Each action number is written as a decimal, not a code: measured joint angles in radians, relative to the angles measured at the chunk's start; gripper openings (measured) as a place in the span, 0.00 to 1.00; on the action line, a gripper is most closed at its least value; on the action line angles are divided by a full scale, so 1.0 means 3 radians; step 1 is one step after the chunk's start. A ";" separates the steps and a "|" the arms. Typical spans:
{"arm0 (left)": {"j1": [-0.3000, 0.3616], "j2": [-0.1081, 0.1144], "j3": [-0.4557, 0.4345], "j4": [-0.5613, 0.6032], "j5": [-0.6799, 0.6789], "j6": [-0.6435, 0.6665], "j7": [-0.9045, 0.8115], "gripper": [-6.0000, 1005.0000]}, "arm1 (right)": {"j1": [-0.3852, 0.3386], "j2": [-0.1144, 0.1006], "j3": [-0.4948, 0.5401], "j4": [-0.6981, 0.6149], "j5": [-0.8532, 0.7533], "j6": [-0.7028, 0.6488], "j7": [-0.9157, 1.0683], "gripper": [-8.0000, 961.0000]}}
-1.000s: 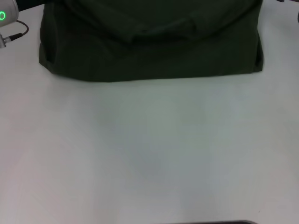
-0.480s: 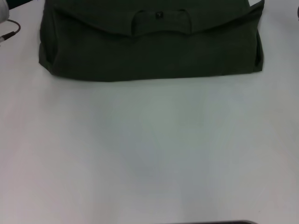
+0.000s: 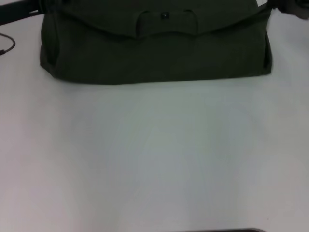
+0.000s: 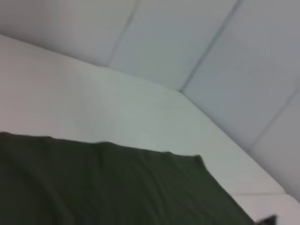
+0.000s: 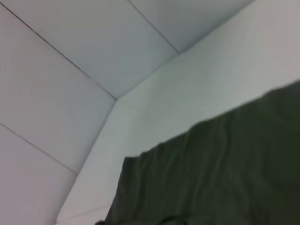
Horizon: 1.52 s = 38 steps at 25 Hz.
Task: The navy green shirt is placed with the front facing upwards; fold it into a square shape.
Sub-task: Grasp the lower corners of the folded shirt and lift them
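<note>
Head view: left arm (image 3: 17, 10) shows only as a dark bar in the upper left corner of the frame, reaching toward the upper left corner of the cloth. Right arm (image 3: 293, 7) shows as a dark blurred bit in the upper right corner, at the cloth's upper right corner. Left gripper's fingers are not visible, so released or clenched: cannot tell. Right gripper is released.

Count: one navy green shirt (image 3: 154, 53), one white table (image 3: 154, 159), one thin black cable (image 3: 7, 46) at the left edge of the frame, two arms.

The shirt lies folded into a wide band across the top of the frame, plain green side showing, the collar with a small black neck tag (image 3: 164, 16) at upper centre. Lower edge of the band runs straight, left and right ends are folded edges. Both arms sit at its two upper corners; contact cannot be judged.

Left wrist view: the shirt (image 4: 108, 187) fills the lower part of the frame, flat on the table (image 4: 93, 108), pale wall panels (image 4: 187, 42) behind. Right wrist view: the shirt (image 5: 215, 173) fills the lower right, the table (image 5: 211, 79) and wall panels (image 5: 70, 61) beyond it.
</note>
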State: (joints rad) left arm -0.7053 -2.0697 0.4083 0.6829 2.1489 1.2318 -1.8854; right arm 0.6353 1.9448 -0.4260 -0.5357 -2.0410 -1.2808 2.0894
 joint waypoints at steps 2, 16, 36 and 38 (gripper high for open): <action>0.0079 -0.0009 0.0022 0.0118 0.0000 0.0220 -0.0084 0.90 | -0.0127 -0.0048 0.0002 -0.0018 -0.0002 -0.0164 0.0042 0.78; 0.0327 -0.0077 0.0035 0.0173 0.0030 0.0823 -0.0158 0.90 | -0.0565 -0.0271 -0.0006 -0.0032 -0.0404 -0.0511 0.0132 0.77; 0.0382 -0.0122 0.0035 0.0137 0.0015 0.0876 -0.0081 0.90 | -0.0341 -0.0023 -0.0338 -0.0350 -0.0734 -0.0115 -0.0162 0.75; 0.0377 -0.0122 0.0035 0.0139 0.0015 0.0876 -0.0080 0.90 | -0.0359 -0.0026 -0.0390 -0.0426 -0.0734 -0.0122 -0.0194 0.73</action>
State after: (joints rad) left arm -0.5923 -2.1062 0.4187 0.7247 2.1535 1.4945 -1.9095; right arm 0.5276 1.9369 -0.5429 -0.6635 -2.2612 -1.3175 2.0312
